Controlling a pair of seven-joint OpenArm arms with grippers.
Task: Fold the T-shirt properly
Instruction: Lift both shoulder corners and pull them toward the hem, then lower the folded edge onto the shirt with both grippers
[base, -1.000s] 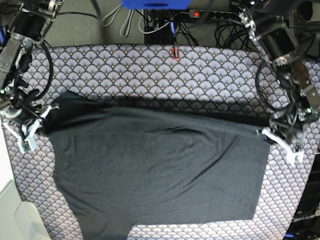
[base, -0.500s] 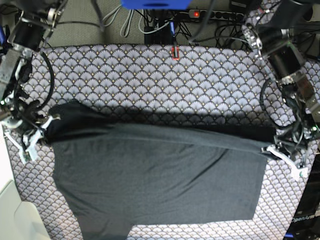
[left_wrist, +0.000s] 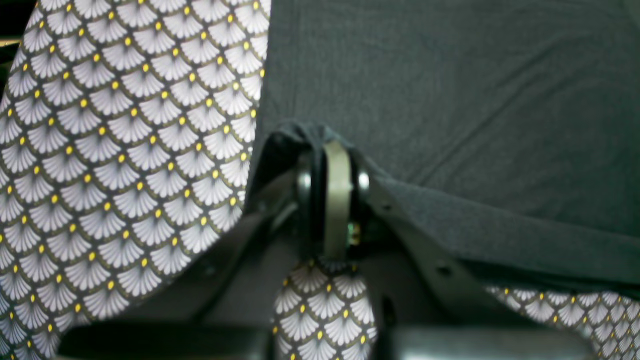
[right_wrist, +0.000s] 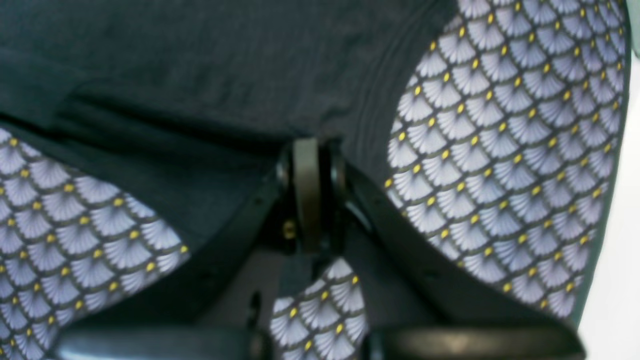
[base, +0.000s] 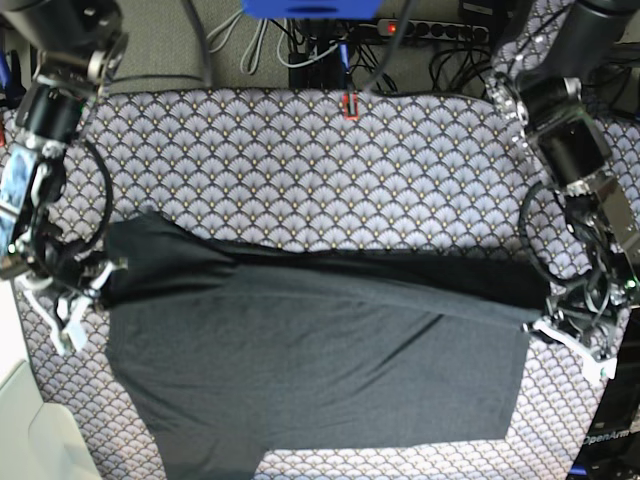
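The dark charcoal T-shirt (base: 320, 370) lies spread across the table in the base view. Its far part is lifted and doubled toward the front, making a taut ridge from left to right. My right gripper (base: 103, 272), at the base view's left, is shut on the shirt's corner near the sleeve. My left gripper (base: 537, 323), at that view's right, is shut on the opposite corner. The left wrist view shows the left gripper (left_wrist: 332, 147) pinching a fold of the T-shirt (left_wrist: 450, 90). The right wrist view shows the right gripper (right_wrist: 309, 145) clamped on the T-shirt (right_wrist: 200, 60).
A grey scallop-patterned cloth (base: 300, 160) covers the table. Cables and a power strip (base: 420, 28) lie behind the far edge, with a small red item (base: 350, 105) on that edge. A white object (base: 30, 440) sits at the front left corner.
Both grippers have moved toward the front of the table with the shirt's edge. The folded ridge now lies further over the shirt's body, and more patterned cloth shows behind it.
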